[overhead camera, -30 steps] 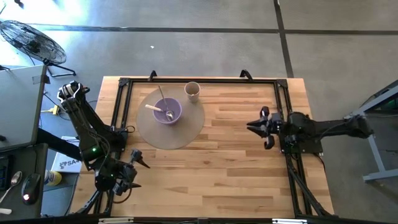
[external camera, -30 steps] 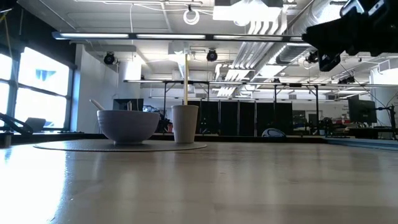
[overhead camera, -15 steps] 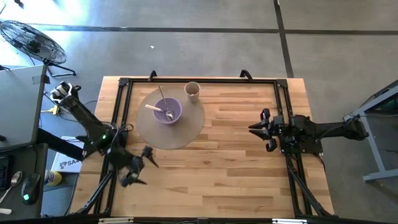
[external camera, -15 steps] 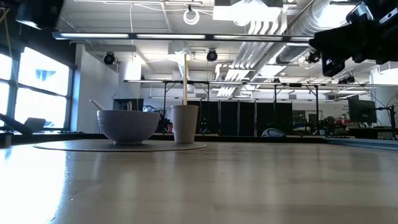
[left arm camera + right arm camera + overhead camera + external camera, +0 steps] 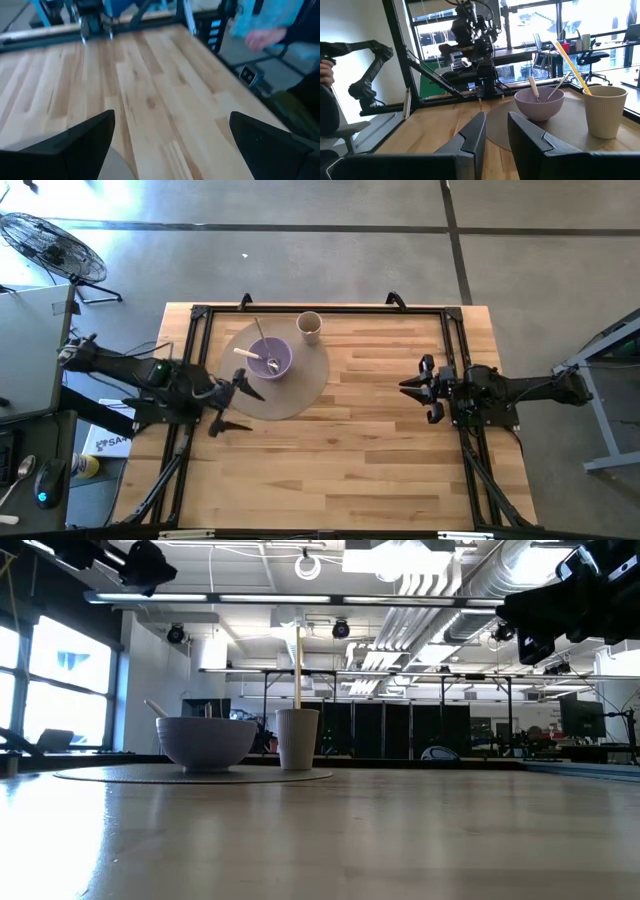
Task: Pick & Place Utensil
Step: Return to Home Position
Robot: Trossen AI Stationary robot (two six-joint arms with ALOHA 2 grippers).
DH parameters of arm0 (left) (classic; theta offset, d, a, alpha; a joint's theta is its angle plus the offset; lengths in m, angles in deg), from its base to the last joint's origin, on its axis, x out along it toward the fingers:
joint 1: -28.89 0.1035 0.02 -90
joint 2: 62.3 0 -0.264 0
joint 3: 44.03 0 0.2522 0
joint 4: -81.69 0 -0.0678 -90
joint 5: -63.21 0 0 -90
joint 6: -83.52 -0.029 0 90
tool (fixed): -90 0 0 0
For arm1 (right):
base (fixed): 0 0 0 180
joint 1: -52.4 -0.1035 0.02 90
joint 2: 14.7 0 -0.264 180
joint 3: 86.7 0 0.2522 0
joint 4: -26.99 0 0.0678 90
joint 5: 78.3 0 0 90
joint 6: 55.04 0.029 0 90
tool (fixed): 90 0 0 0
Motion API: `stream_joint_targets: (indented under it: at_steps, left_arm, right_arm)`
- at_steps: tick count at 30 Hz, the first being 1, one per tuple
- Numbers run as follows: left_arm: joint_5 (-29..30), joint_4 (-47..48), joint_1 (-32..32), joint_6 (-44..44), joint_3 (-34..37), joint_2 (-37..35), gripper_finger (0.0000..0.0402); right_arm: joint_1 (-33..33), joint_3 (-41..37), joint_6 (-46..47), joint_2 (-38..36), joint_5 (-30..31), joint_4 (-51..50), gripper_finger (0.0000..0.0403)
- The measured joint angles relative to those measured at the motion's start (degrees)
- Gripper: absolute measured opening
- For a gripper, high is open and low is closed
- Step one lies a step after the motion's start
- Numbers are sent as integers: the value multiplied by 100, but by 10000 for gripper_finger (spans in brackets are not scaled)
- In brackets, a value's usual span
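A purple bowl (image 5: 269, 360) sits on a round grey mat (image 5: 290, 395) at the table's far left. Inside it lean a wooden-handled utensil (image 5: 244, 353) and a metal spoon (image 5: 262, 340). A beige cup (image 5: 310, 327) with a yellow stick (image 5: 572, 67) in it stands on the mat beside the bowl. My left gripper (image 5: 240, 408) hovers open at the mat's near-left edge, high above the table (image 5: 140, 560). My right gripper (image 5: 412, 392) hangs over the table's right half, pointing toward the bowl (image 5: 539, 102), its fingers a little apart.
Black frame rails (image 5: 320, 310) run along the table's far, left and right edges. Bare wood (image 5: 340, 450) stretches between the two grippers and toward the near edge. A person's hand (image 5: 265, 37) shows blurred beyond the table; another person (image 5: 326, 100) sits by it.
My left arm has swung from the near-left corner toward the far side and the mat, rising into the low view's upper left, with its gripper turning toward the table's right. My right gripper has hardly moved.
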Motion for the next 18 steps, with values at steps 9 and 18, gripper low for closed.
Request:
stream_joint_targets:
  at_steps: [9, 18]
  left_arm:
    - [-177, -724, 801, 74, 1133, -1606, 387]
    - [-1448, -1312, 1745, 152, 1828, -2368, 387]
  right_arm:
    - [0, 0, 1, 0, 2, 2, 75]
    - [0, -2, 0, 0, 4, 2, 75]
